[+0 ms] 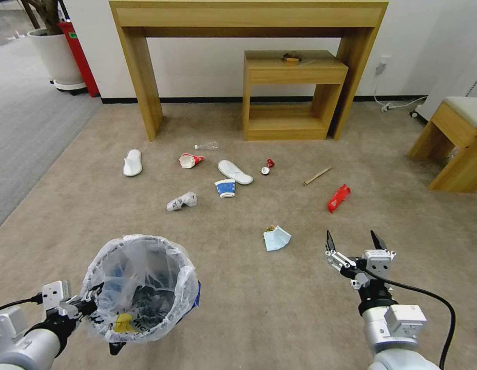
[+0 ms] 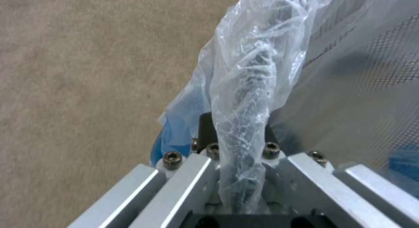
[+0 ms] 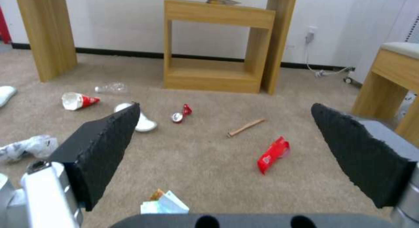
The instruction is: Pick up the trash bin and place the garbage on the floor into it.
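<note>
At lower left the left gripper (image 1: 87, 303) pinches the trash bin (image 1: 140, 288) by rim and slippery liner, so it may slip, while the right gripper (image 1: 354, 246), jaws wide, hovers at lower right.

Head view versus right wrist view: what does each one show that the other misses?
Head view alone: the left gripper clamped on the rim of the trash bin, a blue paper cup, and a plant pot.

Right wrist view alone: the open right gripper seen close up.

Both: the carpet, red wrapper, wooden stick and pale blue paper.

Bare floor (image 1: 279, 288) lies open between the right gripper (image 1: 354, 240) and the pale blue paper (image 1: 277, 238).
</note>
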Available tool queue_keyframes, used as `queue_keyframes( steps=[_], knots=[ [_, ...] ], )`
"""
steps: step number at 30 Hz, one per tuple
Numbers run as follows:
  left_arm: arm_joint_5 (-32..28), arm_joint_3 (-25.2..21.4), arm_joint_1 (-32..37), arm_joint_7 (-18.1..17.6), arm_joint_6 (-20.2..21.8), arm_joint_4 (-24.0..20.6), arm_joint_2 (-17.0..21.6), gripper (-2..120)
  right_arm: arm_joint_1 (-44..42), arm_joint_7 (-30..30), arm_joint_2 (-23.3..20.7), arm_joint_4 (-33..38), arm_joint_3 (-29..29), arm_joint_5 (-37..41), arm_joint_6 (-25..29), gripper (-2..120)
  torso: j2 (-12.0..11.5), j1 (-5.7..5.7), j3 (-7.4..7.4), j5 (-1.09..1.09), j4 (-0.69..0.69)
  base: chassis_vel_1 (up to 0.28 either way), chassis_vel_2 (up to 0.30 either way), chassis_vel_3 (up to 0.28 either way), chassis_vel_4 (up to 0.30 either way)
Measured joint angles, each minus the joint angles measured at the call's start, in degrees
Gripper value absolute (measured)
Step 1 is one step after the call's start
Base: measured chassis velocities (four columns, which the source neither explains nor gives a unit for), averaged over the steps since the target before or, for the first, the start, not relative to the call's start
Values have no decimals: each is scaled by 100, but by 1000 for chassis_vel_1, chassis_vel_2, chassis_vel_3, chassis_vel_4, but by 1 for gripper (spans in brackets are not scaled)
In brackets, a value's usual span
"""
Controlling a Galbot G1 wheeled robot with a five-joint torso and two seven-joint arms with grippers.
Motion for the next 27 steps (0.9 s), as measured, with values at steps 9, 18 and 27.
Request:
queue_keyframes(
  steps=[9,18,27],
  knots=[
    [19,25,-15,10,-5,20,-34,0,-5,-10,2,-29,-5,-6,10,100,0,0,0,-1,0,-103,97,98,-108],
    [42,-24,15,6,-3,92,-64,0,42,-15,-17,-102,0,7,12,100,0,0,0,-1,0,-90,94,98,-90],
    [77,-190,133,113,-15,348,-309,0,63,-12,-16,-180,50,26,52,100,0,0,0,-1,0,-108,104,100,-98]
  ],
)
